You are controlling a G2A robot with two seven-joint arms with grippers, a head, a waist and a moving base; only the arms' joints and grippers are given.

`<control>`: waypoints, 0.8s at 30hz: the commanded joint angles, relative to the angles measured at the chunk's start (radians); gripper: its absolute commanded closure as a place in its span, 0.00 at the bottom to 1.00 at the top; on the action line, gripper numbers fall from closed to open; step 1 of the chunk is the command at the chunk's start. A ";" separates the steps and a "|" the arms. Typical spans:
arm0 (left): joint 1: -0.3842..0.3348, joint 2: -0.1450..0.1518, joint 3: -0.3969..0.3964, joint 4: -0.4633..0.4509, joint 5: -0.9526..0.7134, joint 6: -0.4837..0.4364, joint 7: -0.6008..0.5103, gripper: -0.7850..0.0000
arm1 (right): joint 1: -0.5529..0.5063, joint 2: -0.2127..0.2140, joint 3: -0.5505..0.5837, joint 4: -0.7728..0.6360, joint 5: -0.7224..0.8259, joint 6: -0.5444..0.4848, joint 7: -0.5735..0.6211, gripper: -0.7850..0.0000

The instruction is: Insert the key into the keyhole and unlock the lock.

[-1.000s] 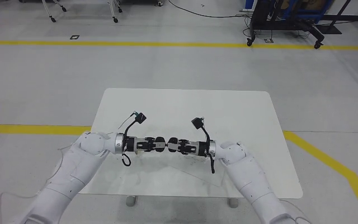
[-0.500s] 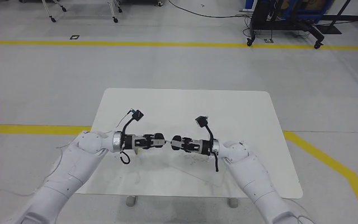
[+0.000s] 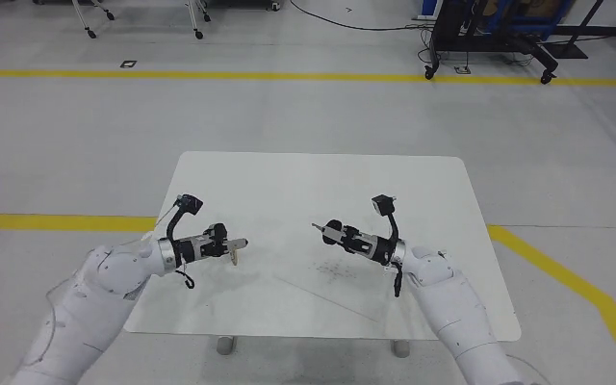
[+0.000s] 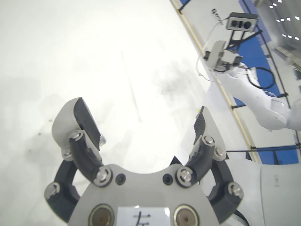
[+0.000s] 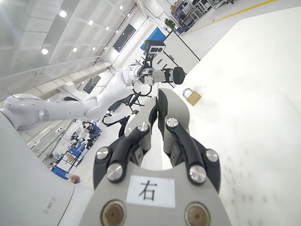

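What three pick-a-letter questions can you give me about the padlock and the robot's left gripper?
1. Where is the padlock? A on a chair; B on the table; C on the floor.
2. What colour is the padlock's body? A red; B blue; C gold.
3. How is the left gripper? A open and empty; B shut on the padlock; C shut on a cup.

Answers: 1 B, it lies on the white top near the left gripper. 2 C, the body is brassy gold under a silver loop. 3 A, its fingers stand wide apart with nothing between them.
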 commanded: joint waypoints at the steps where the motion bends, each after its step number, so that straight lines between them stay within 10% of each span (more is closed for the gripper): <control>1: 0.079 0.009 -0.034 -0.073 0.092 0.102 0.062 0.13 | 0.000 0.000 0.000 0.000 0.000 0.000 0.000 1.00; 10: 0.121 -0.006 0.021 -0.156 0.310 0.368 0.128 0.19 | 0.000 0.000 0.000 0.000 0.000 0.000 0.000 1.00; 24: 0.095 -0.041 0.111 -0.201 0.479 0.591 0.119 0.59 | 0.000 0.000 0.000 0.000 0.000 0.000 0.000 1.00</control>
